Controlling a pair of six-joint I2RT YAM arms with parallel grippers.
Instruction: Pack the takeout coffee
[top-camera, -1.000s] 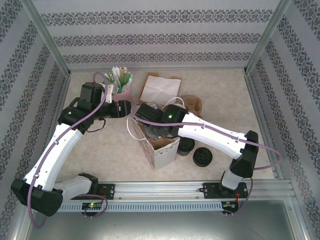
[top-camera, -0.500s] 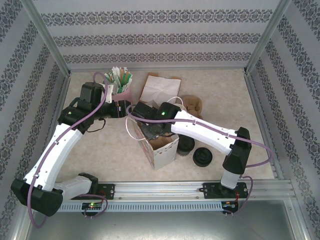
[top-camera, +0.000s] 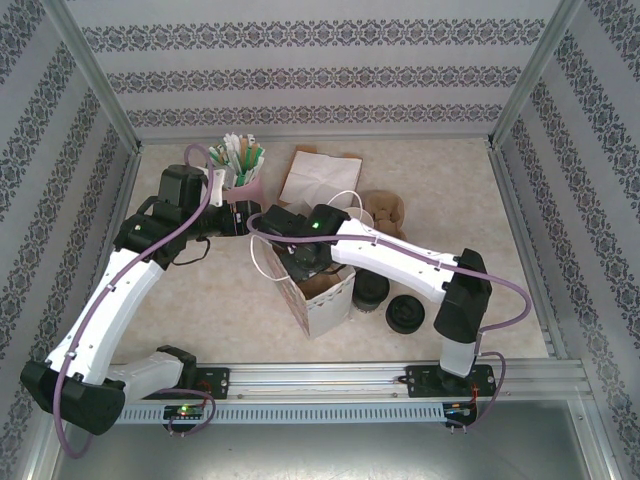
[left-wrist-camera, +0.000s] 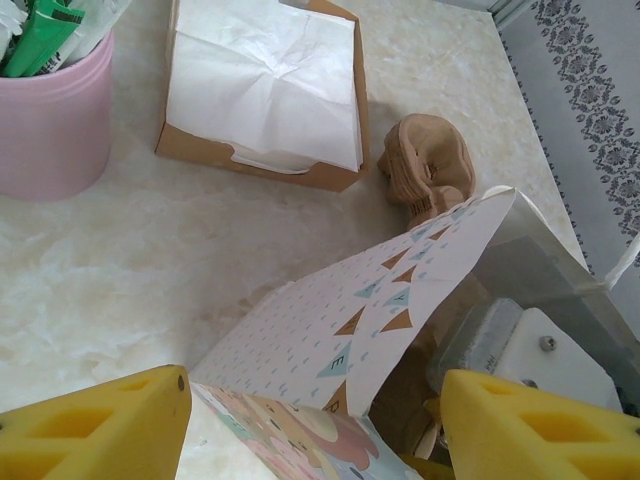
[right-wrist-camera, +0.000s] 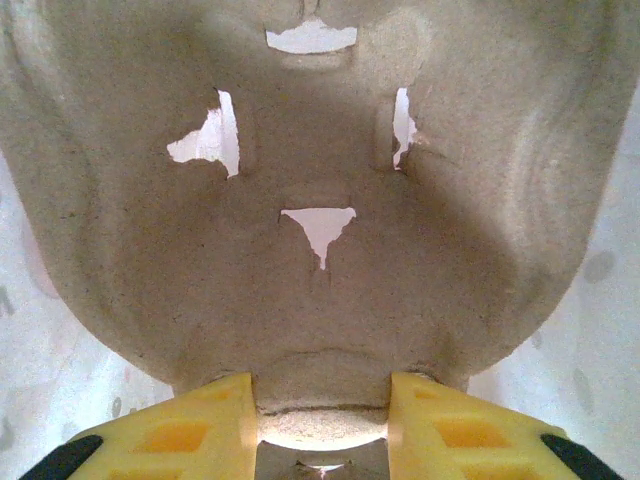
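Left fingers stand wide, the bag wall between them; right fingers pinch a pulp carrier inside the bag; the coffee stands just right of them, on the counter.

Robot test booth, patterned wallpaper panels, aluminium frame posts, marble-look tabletop, metal base rail.
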